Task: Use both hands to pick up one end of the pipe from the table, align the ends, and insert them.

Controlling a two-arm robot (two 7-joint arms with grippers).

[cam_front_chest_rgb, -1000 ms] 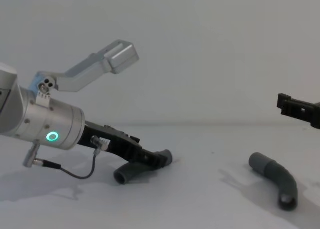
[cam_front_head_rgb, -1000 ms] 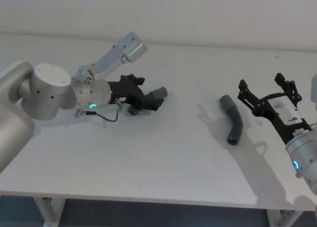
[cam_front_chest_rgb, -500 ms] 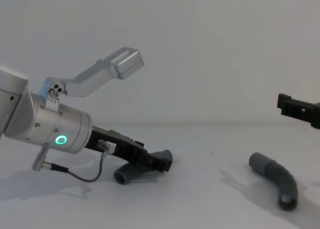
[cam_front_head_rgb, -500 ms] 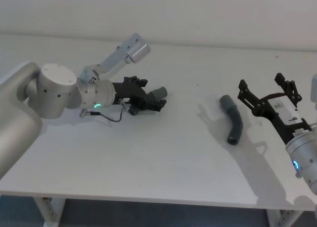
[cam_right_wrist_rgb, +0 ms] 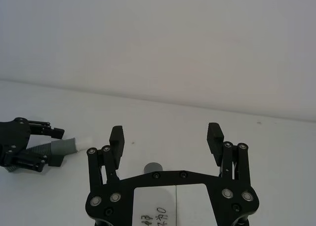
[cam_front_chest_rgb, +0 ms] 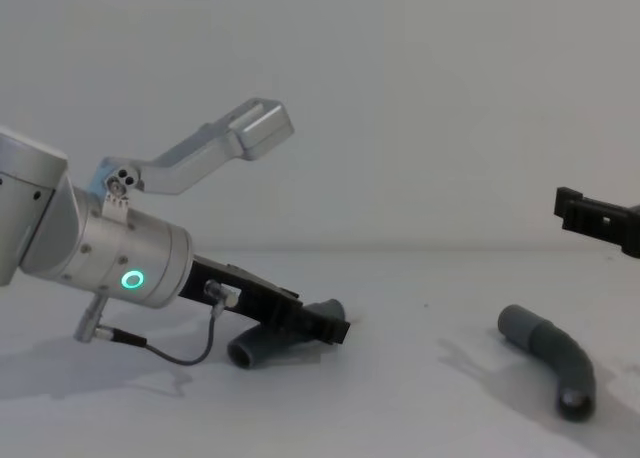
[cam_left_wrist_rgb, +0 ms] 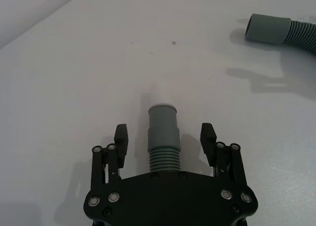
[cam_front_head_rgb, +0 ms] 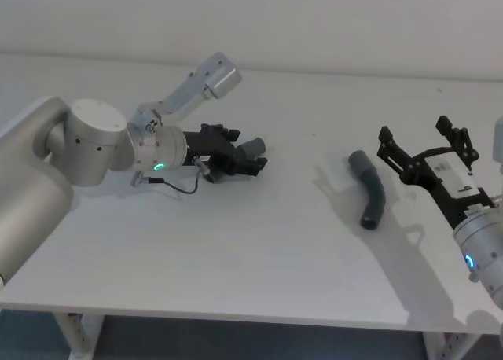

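Note:
The pipe lies in two pieces on the white table (cam_front_head_rgb: 259, 242). The left piece (cam_front_head_rgb: 253, 147) points its grey collar and whitish tip (cam_left_wrist_rgb: 159, 96) away from my left gripper (cam_front_head_rgb: 247, 149). That gripper is low over the table, open, its fingers (cam_left_wrist_rgb: 121, 137) either side of the ribbed part with gaps showing. The right piece (cam_front_head_rgb: 372, 191) lies free, its grey socket end (cam_front_chest_rgb: 520, 325) towards the far side. My right gripper (cam_front_head_rgb: 420, 136) hovers open just to its right, above the table, holding nothing.
The table's front edge (cam_front_head_rgb: 236, 317) runs along the bottom of the head view. A plain pale wall (cam_front_chest_rgb: 400, 98) stands behind. Between the two pieces lies bare tabletop (cam_front_head_rgb: 306, 195).
My left arm has slid forward and to the right, bringing its open fingers farther along the left piece. That piece and the right arm have stayed put.

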